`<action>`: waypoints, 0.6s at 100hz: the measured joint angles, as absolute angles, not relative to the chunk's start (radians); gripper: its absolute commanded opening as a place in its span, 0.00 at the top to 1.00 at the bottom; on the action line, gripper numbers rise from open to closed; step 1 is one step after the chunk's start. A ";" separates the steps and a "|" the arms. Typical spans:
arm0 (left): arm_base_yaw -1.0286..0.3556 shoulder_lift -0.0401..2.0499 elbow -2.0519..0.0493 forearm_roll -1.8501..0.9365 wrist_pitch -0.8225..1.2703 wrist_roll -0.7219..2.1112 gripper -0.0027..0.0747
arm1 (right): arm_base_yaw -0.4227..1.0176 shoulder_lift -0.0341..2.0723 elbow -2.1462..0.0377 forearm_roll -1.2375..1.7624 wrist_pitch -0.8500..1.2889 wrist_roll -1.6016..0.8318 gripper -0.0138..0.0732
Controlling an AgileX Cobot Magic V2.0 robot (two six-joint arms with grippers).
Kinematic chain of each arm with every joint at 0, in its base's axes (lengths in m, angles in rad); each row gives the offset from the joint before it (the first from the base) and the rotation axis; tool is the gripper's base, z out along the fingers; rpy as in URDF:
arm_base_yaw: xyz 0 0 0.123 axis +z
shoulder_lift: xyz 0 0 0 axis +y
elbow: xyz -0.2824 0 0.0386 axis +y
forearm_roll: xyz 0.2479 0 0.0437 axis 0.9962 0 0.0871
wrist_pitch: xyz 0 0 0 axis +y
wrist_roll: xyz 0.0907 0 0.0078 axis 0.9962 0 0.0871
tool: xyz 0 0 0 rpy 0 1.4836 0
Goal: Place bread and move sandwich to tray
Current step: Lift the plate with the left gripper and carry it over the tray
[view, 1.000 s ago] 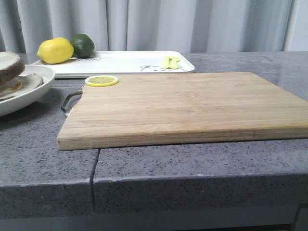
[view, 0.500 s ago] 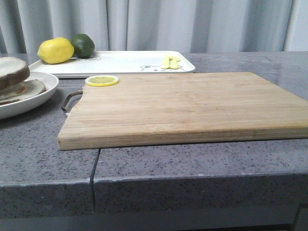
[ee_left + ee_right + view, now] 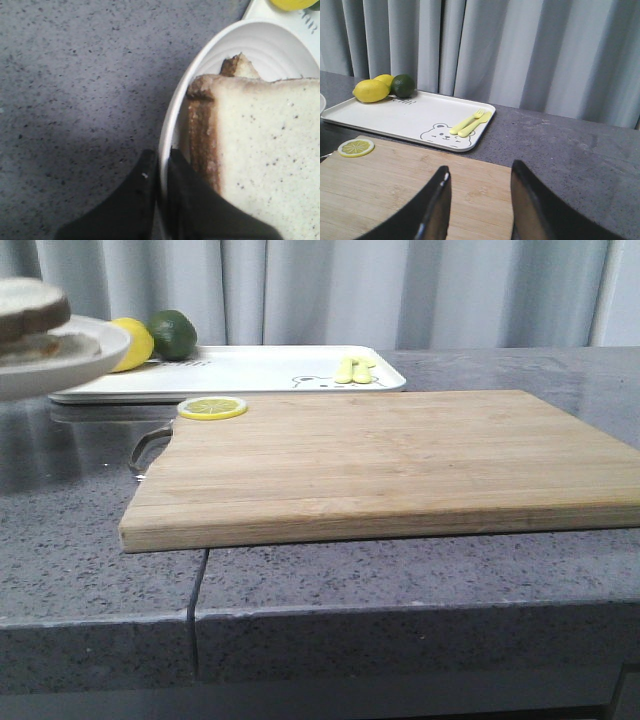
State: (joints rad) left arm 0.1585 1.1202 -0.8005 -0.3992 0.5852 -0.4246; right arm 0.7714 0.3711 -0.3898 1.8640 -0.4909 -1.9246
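Note:
The sandwich (image 3: 28, 308) rides on a round white plate (image 3: 75, 352) that hangs in the air at the far left, in front of the tray's left end. In the left wrist view the pale bread (image 3: 265, 150) lies on top as the upper slice, brown crust toward the rim. My left gripper (image 3: 161, 160) is shut on the plate's rim (image 3: 192, 70), one finger outside and one inside. The white tray (image 3: 250, 370) with a bear drawing lies at the back. My right gripper (image 3: 480, 175) is open and holds nothing, above the wooden cutting board (image 3: 385, 185).
A lemon (image 3: 135, 340) and a lime (image 3: 172, 333) sit on the tray's left end, and a yellow fork and knife (image 3: 355, 369) on its right end. A lemon slice (image 3: 211, 408) lies on the cutting board's (image 3: 380, 460) back left corner. A curtain hangs behind.
The plate with the sandwich has been lifted off the table and has risen, shifting slightly right toward the tray. The right arm's side of the scene has not changed.

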 measured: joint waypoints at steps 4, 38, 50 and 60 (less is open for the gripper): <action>0.158 1.120 -0.813 -0.413 0.587 -0.425 0.98 | 0.771 0.371 -0.390 1.864 -0.491 -1.925 0.49; 0.158 1.245 -1.025 -0.556 0.644 -0.310 0.98 | 0.771 0.371 -0.390 1.864 -0.485 -1.925 0.49; 0.158 1.344 -1.115 -0.660 0.681 -0.204 0.98 | 0.771 0.371 -0.390 1.864 -0.485 -1.925 0.49; 0.158 1.425 -1.196 -0.712 0.715 -0.141 0.98 | 0.771 0.371 -0.390 1.864 -0.485 -1.925 0.49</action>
State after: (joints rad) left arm 0.1585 1.4247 -1.1962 -0.7119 0.7153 -0.1407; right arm 0.7714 0.3711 -0.3898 1.8640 -0.4854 -1.9246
